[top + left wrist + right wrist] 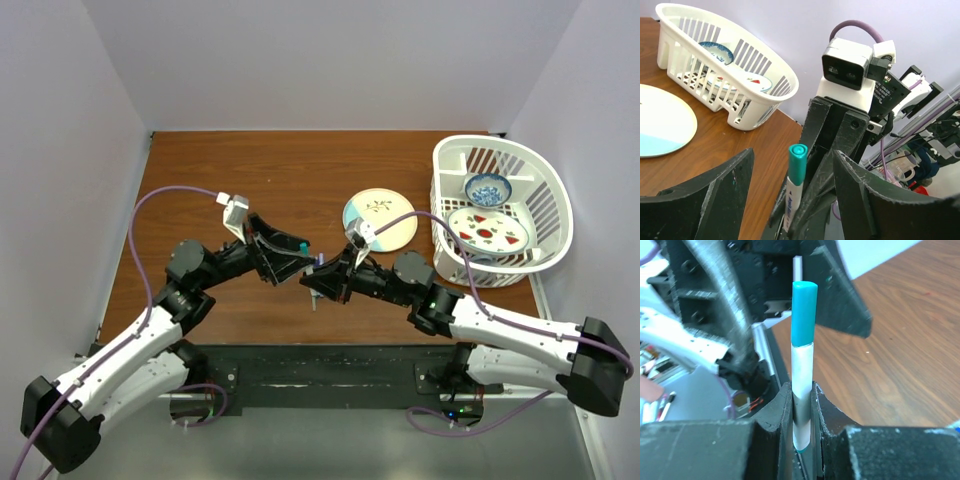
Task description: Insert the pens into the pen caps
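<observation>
You have a white slatted basket (553,205) at the far right of the wooden table (250,180), holding a blue-patterned bowl (488,188) and a red-spotted plate (488,230). A cream-and-blue round plate (378,207) lies just left of it.

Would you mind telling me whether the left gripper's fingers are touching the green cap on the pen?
Apart. The left wrist view shows the green cap standing between the left gripper's open fingers with a gap each side.

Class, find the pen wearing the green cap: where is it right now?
The green-capped pen is gripped in the right claw, its cap between the fingers of the open left claw; in the top view, just left of the round plate.
</observation>
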Action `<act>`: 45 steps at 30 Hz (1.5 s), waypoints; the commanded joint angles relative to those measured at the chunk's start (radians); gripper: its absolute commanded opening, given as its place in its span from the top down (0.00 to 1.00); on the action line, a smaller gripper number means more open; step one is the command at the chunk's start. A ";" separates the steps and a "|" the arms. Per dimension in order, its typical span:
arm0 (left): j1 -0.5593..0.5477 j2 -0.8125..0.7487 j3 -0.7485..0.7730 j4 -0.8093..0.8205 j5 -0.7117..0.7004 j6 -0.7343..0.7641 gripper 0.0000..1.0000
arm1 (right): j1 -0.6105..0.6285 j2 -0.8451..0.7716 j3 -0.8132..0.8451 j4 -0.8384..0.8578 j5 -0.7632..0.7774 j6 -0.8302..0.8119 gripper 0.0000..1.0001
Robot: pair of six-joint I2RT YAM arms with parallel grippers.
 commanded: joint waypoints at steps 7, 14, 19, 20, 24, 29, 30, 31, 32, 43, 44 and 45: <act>-0.003 0.000 0.078 0.016 0.031 0.008 0.35 | -0.001 -0.074 -0.015 0.000 -0.050 0.011 1.00; -0.003 0.003 0.070 0.050 0.036 -0.019 0.40 | -0.001 -0.088 -0.015 -0.022 -0.047 0.008 1.00; -0.003 0.011 0.078 0.058 0.042 -0.022 0.40 | -0.001 -0.090 -0.012 -0.029 -0.045 0.011 1.00; -0.003 0.015 0.078 0.059 0.048 -0.024 0.40 | -0.001 -0.087 -0.012 -0.032 -0.044 0.011 1.00; -0.003 0.035 0.078 0.070 0.065 -0.025 0.43 | -0.001 -0.084 -0.001 -0.038 -0.044 0.011 1.00; -0.003 0.043 0.073 0.071 0.077 -0.024 0.62 | -0.001 -0.082 0.000 -0.041 -0.036 0.014 1.00; -0.003 0.042 0.072 0.071 0.082 -0.022 0.67 | -0.001 -0.085 0.000 -0.042 -0.036 0.014 1.00; -0.003 0.040 0.070 0.073 0.085 -0.018 0.73 | -0.001 -0.085 -0.001 -0.041 -0.036 0.014 1.00; -0.003 0.042 0.069 0.077 0.096 -0.018 0.84 | -0.001 -0.087 -0.003 -0.030 -0.042 0.014 1.00; -0.003 0.051 0.001 0.314 0.238 -0.157 1.00 | -0.001 -0.131 -0.018 0.045 -0.096 0.056 1.00; -0.003 0.054 -0.002 0.323 0.247 -0.165 1.00 | -0.001 -0.134 -0.015 0.043 -0.099 0.056 1.00; -0.004 0.054 -0.005 0.334 0.252 -0.171 1.00 | -0.001 -0.134 -0.009 0.045 -0.104 0.060 1.00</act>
